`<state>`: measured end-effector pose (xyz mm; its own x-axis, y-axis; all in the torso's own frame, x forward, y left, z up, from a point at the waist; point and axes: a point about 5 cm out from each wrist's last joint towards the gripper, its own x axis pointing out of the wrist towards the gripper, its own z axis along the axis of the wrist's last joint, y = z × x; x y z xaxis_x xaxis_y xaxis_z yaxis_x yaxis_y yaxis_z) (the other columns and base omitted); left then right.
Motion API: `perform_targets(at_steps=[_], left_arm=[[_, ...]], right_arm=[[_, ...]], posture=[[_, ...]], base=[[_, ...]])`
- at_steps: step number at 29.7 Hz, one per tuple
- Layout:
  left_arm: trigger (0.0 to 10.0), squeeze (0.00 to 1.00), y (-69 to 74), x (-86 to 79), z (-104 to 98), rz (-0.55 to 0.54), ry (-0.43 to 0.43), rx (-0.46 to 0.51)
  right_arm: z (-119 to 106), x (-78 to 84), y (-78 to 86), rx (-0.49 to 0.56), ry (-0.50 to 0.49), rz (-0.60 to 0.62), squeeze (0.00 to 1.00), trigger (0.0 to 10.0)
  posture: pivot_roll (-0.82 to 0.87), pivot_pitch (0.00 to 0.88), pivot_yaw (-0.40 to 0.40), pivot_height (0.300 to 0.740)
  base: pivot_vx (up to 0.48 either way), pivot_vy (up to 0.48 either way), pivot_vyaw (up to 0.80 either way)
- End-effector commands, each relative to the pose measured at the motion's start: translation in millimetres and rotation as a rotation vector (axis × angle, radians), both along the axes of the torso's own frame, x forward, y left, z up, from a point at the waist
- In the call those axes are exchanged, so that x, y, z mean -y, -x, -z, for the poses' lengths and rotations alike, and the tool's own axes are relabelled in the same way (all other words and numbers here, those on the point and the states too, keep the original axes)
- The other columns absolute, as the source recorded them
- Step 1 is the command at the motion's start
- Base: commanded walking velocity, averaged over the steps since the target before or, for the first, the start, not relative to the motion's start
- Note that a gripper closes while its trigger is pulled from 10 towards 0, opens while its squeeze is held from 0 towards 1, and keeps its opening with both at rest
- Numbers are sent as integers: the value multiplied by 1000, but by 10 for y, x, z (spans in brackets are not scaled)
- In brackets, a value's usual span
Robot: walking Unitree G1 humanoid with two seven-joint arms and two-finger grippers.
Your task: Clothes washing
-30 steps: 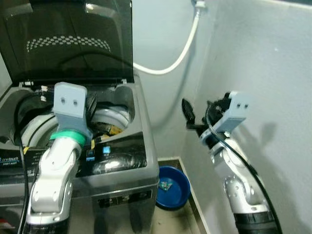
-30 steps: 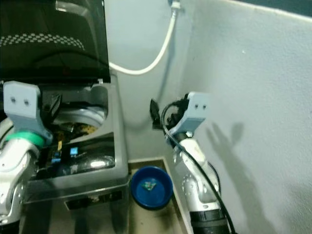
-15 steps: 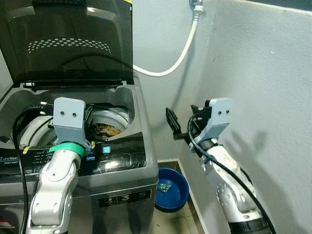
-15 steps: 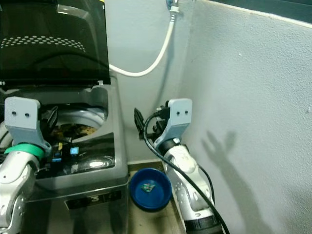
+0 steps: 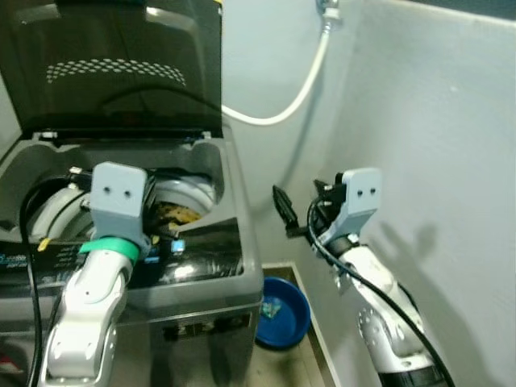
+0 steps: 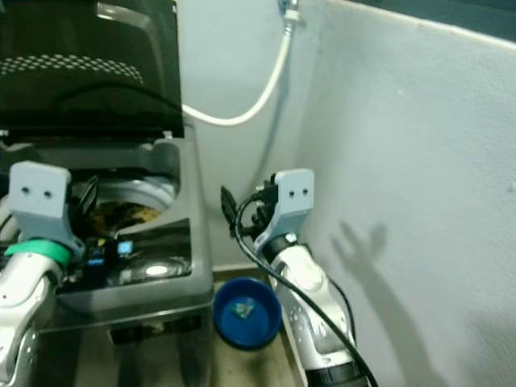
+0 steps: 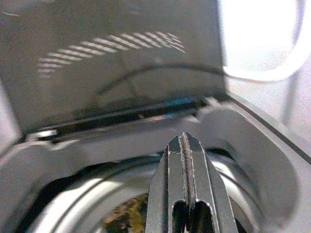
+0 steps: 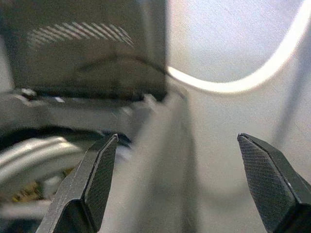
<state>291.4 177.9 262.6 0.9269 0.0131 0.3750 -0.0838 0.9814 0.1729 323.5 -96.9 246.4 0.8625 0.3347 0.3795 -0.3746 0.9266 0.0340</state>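
Home laundry corner: top-loading washing machine (image 5: pixel 218 266) with lid (image 5: pixel 121 64) raised, white inlet hose (image 5: pixel 290 101) on painted wall (image 5: pixel 435 121), blue basin (image 5: pixel 282 310) on floor.

A washing machine (image 5: pixel 201 266) is standing at the left with its lid (image 5: pixel 121 68) propped upright behind the drum (image 5: pixel 181 197), in which clothes (image 5: pixel 179 214) are lying. A basin (image 5: pixel 284 310) is sitting on the floor just right of it, between machine and side wall (image 5: pixel 435 129). A hose (image 5: pixel 282 109) is hanging along the back wall behind the machine.
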Motion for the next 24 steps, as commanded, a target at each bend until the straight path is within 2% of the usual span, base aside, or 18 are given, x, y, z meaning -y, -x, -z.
perform_targets(at_steps=[1, 7, 14, 21, 24], left_arm=[[10000, 0, -10, 23, 6, 11, 20, 2], [10000, 0, -23, 86, 11, 52, 15, -3], [10000, 0, -22, 120, 23, 95, 90, -33], [10000, 0, -4, 150, 26, 112, 30, -28], [10000, 0, -6, 148, 12, 114, 45, -17]], right_arm=[[-44, -15, 15, 28, -1, 5, 0, 10000], [-75, 10, 19, 46, -7, 15, 0, 10000], [-64, 6, 23, 48, 7, 10, 0, 10000], [-68, 18, 14, 54, 15, 17, 0, 10000], [-70, 20, 9, 56, 16, 19, 0, 10000]], posture=[[3, 32, -18, 740], [3, 31, -15, 740], [0, 25, -19, 740], [0, 19, -20, 740], [0, 14, -18, 740]], base=[[0, 0, 800], [0, 0, 800], [0, 0, 800], [0, 0, 800], [0, 0, 800]])
